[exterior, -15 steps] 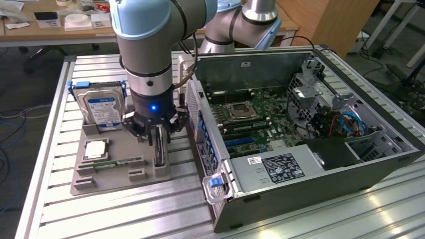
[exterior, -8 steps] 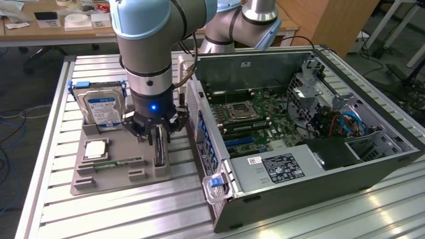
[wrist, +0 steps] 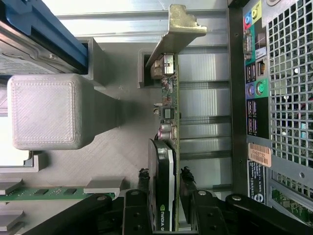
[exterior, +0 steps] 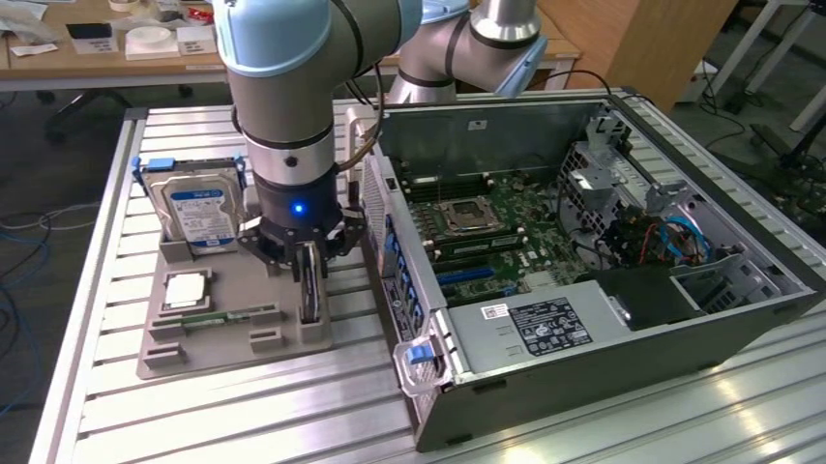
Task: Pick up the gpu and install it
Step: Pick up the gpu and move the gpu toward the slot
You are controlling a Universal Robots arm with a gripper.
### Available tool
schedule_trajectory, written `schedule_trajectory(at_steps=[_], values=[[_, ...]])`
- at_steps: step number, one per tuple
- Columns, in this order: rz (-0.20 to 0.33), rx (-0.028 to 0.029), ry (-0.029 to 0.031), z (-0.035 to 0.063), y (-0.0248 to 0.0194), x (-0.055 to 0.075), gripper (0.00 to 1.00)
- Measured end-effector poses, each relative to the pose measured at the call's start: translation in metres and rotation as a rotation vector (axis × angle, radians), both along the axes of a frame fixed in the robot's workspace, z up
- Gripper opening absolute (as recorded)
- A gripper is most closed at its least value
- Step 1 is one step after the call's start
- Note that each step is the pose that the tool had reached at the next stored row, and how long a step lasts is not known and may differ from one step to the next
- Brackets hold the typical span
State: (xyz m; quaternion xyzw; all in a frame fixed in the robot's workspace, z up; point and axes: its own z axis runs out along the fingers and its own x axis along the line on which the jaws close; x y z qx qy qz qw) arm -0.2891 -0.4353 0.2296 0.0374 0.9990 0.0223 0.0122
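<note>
Little reads in full. The gpu [wrist: 164,171] carries a green-and-white logo [wrist: 162,215] with white letters reading "NVIDIA". The orange barcode sticker [wrist: 259,152] on the computer case [wrist: 288,73], the power supply label [exterior: 548,324] and the hard drive label [exterior: 200,208] are too small to read.

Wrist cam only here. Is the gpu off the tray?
Observer: No. The gpu stands on edge in the gray tray, with the gripper down over it.
Operator: Case ready?
Observer: The PC case lies on its side, open on top, on the exterior view's right of the tray. Its motherboard is exposed.
Operator: Anything else in the tray?
Observer: A processor chip lies flat in front of the upright hard drive.
</note>
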Motion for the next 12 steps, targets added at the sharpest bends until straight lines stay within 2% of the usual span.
schedule_trajectory(at_steps=[7, 8, 12], values=[[0.0, 0.0, 0.0001, 0.0, 0.0, 0.0, 0.38], [0.0, 0.0, 0.0001, 0.0, 0.0, 0.0, 0.31], [0.0, -0.0001, 0.0, 0.0, 0.0, 0.0, 0.31]])
